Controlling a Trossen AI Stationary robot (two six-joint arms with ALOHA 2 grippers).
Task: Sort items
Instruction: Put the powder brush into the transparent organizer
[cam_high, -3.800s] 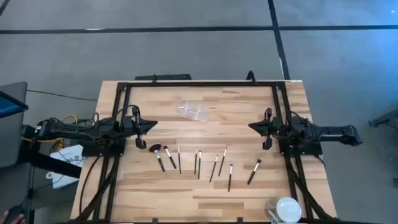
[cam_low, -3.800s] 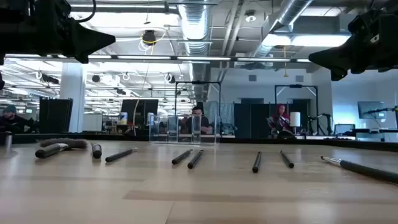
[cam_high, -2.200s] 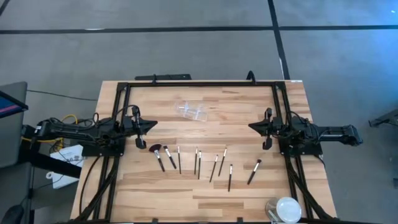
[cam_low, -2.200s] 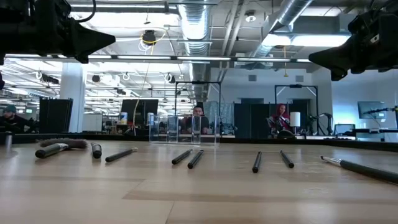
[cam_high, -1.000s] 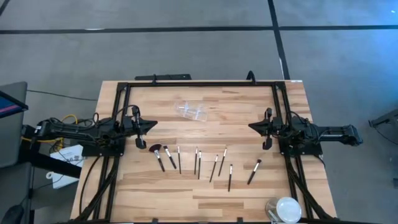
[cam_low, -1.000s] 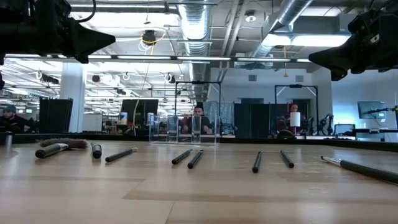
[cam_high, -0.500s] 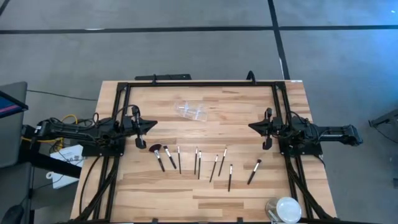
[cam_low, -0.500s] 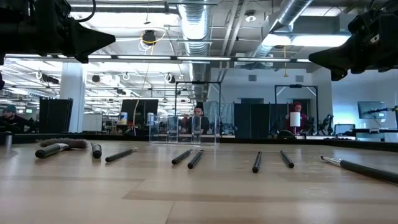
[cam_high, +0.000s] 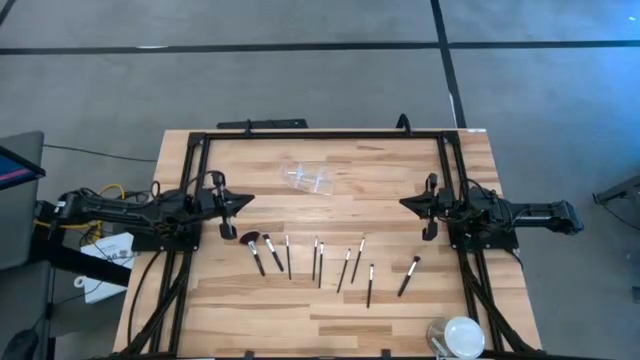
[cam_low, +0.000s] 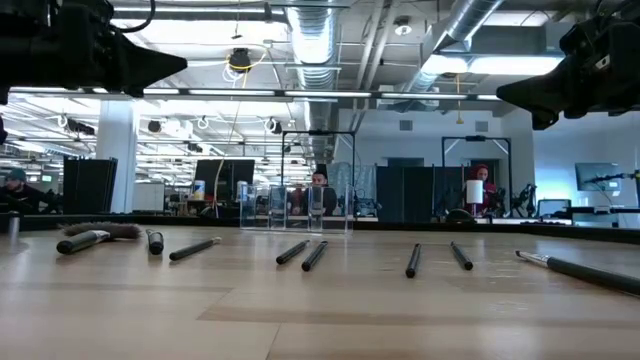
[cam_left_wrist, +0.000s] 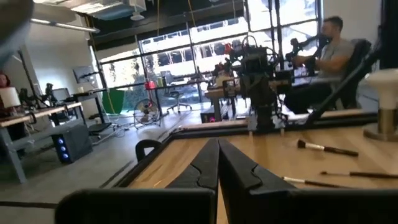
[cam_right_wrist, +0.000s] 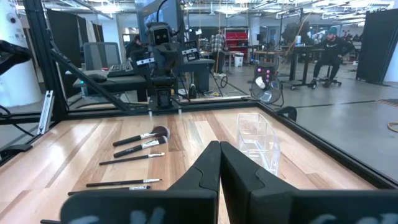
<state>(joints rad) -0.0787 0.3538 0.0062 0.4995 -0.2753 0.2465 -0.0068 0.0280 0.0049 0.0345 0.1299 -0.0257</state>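
Several slim makeup brushes (cam_high: 325, 262) with black handles and silvery ferrules lie flat in a loose row across the middle of the table. The one with the fluffy pinkish head (cam_high: 249, 240) is at the row's left end. They also show in the low view, brushes (cam_low: 300, 252), and in the right wrist view, brushes (cam_right_wrist: 140, 142). My left gripper (cam_high: 250, 200) hangs shut above the table, left of the row and beyond it. My right gripper (cam_high: 402, 203) hangs shut on the right side, facing it. Neither touches anything. In the wrist views, left gripper (cam_left_wrist: 218, 142) and right gripper (cam_right_wrist: 219, 144) show fingers closed together.
A small clear plastic holder (cam_high: 310, 180) lies on the table beyond the brushes, between the grippers. A round clear container with a white top sits at the near right corner. A black frame (cam_high: 320, 135) borders the table. People sit at desks in the room behind.
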